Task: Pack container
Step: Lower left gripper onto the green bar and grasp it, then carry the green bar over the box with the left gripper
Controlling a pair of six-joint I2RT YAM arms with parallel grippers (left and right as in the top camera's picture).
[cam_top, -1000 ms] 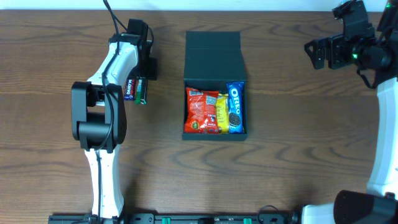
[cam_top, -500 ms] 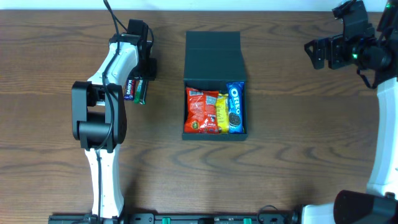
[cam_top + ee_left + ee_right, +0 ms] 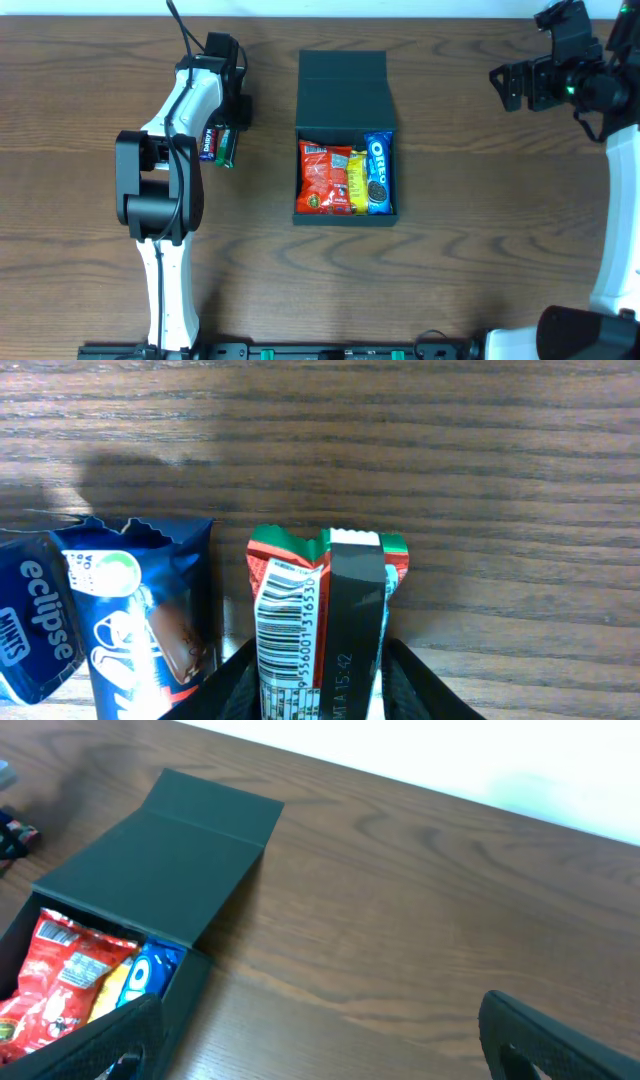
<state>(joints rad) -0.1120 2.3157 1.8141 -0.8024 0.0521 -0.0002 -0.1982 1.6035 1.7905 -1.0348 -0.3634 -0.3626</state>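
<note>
1. Container (image 3: 345, 219) is sat open in the middle of the tabletop (image 3: 480, 250), with the lid (image 3: 342, 85) folded flat at the back. A red bag (image 3: 322, 178), a yellow packet (image 3: 357, 180) and Oreos (image 3: 379, 172) are already packed in, so little room looks to be left.
2. The left claw (image 3: 320, 660) is closing around the green packet (image 3: 290, 600), one finger beside each long side. A blue packet (image 3: 140, 610) lies just beside it and isn't gripped.
3. A straight lift should be done first, so the blue one isn't dragged along.
4. The grip looks set to be near one end, so some droop should be expected. The wrapper looks slippery, so the carry is best kept slow.
5. The packet should be lowered right onto the snacks before it's released, probably laid flat on top so the lid can be shut later.
6. The right claw (image 3: 505, 87) is spread wide with nothing in it, parked well away at the far right. It can be left there.
</note>
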